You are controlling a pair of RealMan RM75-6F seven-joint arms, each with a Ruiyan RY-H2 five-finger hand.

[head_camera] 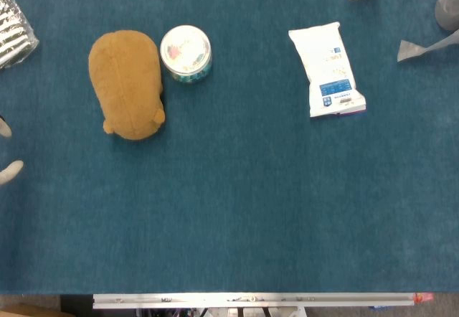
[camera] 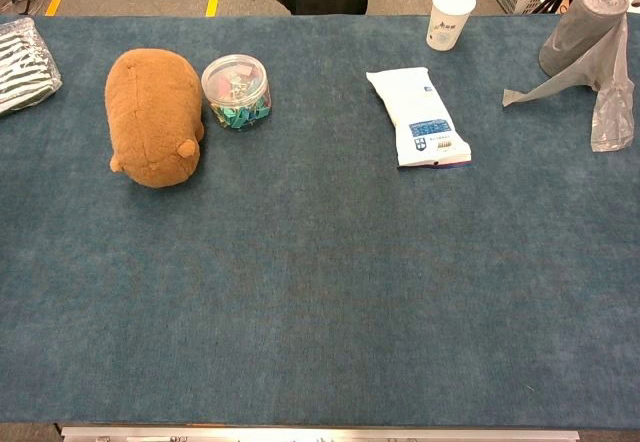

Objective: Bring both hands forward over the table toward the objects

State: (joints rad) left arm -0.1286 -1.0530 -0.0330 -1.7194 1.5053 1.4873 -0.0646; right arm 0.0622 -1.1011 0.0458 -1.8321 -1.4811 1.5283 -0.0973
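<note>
At the far left edge of the head view, only pale fingertips (head_camera: 10, 171) of the left hand (head_camera: 6, 148) show, two tips apart from each other; whether that hand is spread or holds anything cannot be told from so little. The chest view shows no hand at all, and the right hand appears in neither view.

On the blue table (camera: 320, 302), far left, lies a clear striped packet (camera: 22, 62), partly cut off by the frame. To its right lies a brown plush toy (head_camera: 126, 84), well apart from the fingertips and further up the table. Just beside the toy, at its right, stands a clear round tub (head_camera: 186, 53) of small coloured items. Right of centre lies a white pouch (head_camera: 327, 69) with a blue label. At the back stands a white paper cup (camera: 449, 17). At the far right stands a grey roll of bags (camera: 585, 37), its loose end trailing on the cloth.
</note>
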